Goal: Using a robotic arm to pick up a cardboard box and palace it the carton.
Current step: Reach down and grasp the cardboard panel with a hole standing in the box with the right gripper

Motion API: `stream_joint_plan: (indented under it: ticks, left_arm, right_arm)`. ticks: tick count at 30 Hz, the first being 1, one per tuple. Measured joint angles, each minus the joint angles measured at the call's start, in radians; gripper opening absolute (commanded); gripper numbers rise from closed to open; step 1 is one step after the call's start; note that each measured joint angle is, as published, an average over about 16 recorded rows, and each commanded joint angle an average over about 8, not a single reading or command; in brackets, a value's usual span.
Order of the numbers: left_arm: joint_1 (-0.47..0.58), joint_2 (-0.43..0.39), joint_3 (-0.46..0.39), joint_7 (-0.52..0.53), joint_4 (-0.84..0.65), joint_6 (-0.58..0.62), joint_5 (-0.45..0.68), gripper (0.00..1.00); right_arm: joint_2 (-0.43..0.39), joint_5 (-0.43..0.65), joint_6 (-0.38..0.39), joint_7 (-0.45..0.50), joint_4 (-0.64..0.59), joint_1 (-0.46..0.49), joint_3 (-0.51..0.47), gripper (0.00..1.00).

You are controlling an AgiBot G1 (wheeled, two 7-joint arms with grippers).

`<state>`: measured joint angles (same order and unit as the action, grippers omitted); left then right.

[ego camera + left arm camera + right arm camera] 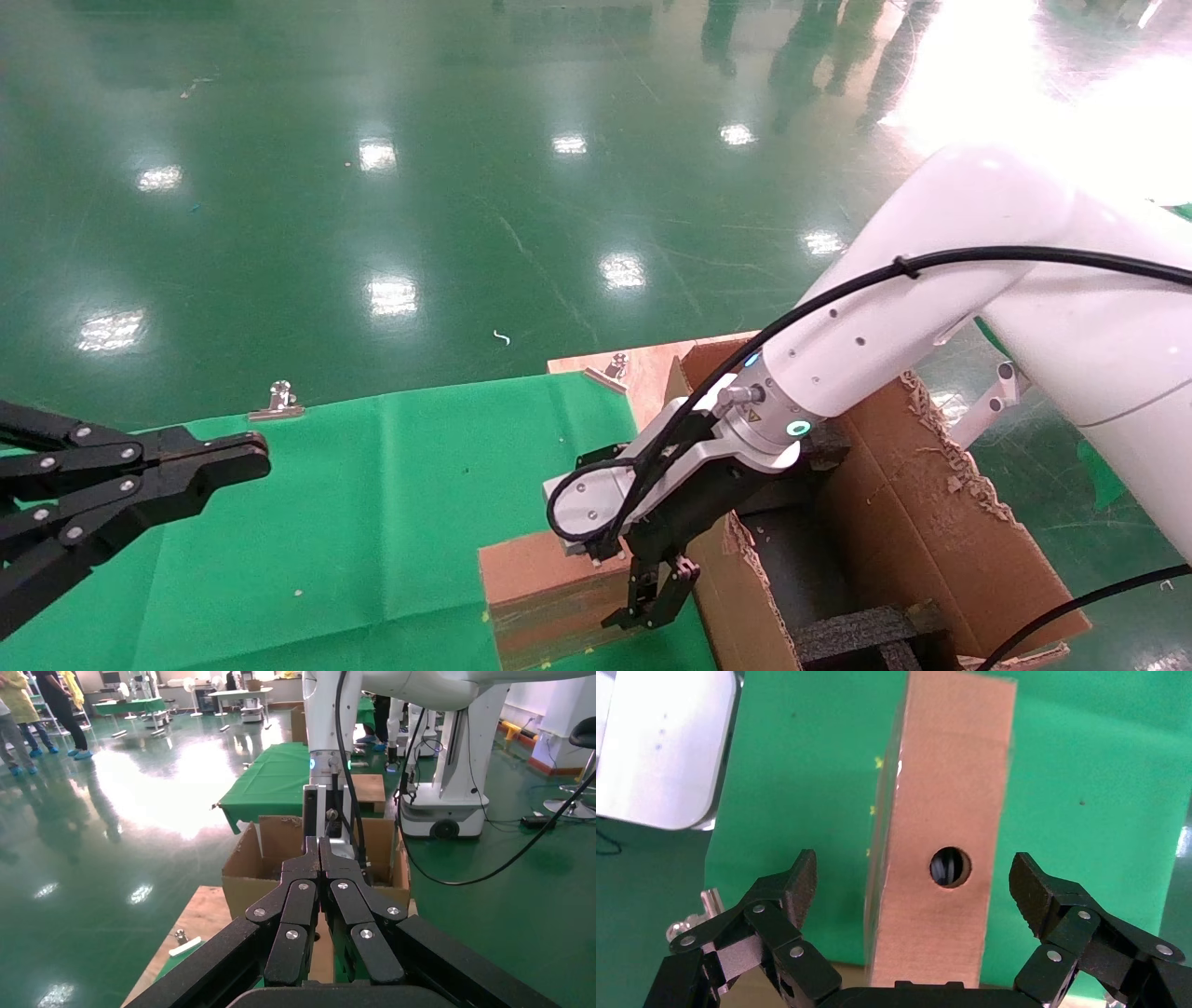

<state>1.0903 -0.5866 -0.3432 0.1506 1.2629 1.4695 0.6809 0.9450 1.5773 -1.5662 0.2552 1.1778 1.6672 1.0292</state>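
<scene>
Slippage is risked if the open right pincer (pixel 914 881) of the white glossy robotic arm (pixel 894 326), straddling without touching the small brown taped cardboard box (pixel 944 832) on the green-clothed counter (pixel 372 503), is closed off-centre, beside the large torn corrugated carton (pixel 931 531); the left pincer (pixel 320 855) is parked shut.

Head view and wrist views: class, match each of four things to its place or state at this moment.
Things:
1. small flat brown cardboard box
2. large torn-edged brown carton
3. left black claw gripper
4. right black claw gripper

Places or states:
A. shut, over the green cloth
B. open, a finger on each side of a box
C. lying on the green cloth
D. holding black foam inserts

Pairs: 1-C, 2-D, 3-A, 4-B
</scene>
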Motion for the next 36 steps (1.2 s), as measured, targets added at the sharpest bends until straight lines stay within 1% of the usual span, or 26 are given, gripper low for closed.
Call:
stream_joint_plan:
  ticks: [1, 2, 3, 5, 6, 9, 10, 11, 36]
  left_arm:
    - [0.000, 0.000, 0.000, 0.000, 0.000, 0.000, 0.000, 0.43]
    - [0.000, 0.000, 0.000, 0.000, 0.000, 0.000, 0.000, 0.55]
    - [0.000, 0.000, 0.000, 0.000, 0.000, 0.000, 0.000, 0.68]
    - [0.000, 0.000, 0.000, 0.000, 0.000, 0.000, 0.000, 0.93]
    - [0.000, 0.000, 0.000, 0.000, 0.000, 0.000, 0.000, 1.00]
    - [0.000, 0.000, 0.000, 0.000, 0.000, 0.000, 0.000, 1.00]
    - [0.000, 0.000, 0.000, 0.000, 0.000, 0.000, 0.000, 1.00]
    - [0.000, 0.000, 0.000, 0.000, 0.000, 0.000, 0.000, 1.00]
    - [0.000, 0.000, 0.000, 0.000, 0.000, 0.000, -0.001, 1.00]
  right_arm:
    - [0.005, 0.003, 0.000, -0.003, -0.004, 0.003, 0.007, 1.00]
    - [0.009, 0.006, 0.000, -0.005, -0.008, 0.007, 0.013, 0.98]
    - [0.013, 0.007, 0.000, -0.007, -0.013, 0.009, 0.019, 0.90]
    - [0.020, 0.009, 0.000, -0.012, -0.021, 0.014, 0.029, 0.65]
    - [0.024, 0.010, -0.001, -0.014, -0.025, 0.015, 0.034, 0.52]
    - [0.031, 0.011, -0.001, -0.019, -0.034, 0.019, 0.045, 0.15]
    - [0.033, 0.011, -0.002, -0.020, -0.036, 0.020, 0.048, 0.05]
    - [0.034, 0.011, -0.002, -0.021, -0.037, 0.021, 0.050, 0.00]
    - [0.031, 0.009, -0.002, -0.020, -0.032, 0.018, 0.044, 0.00]
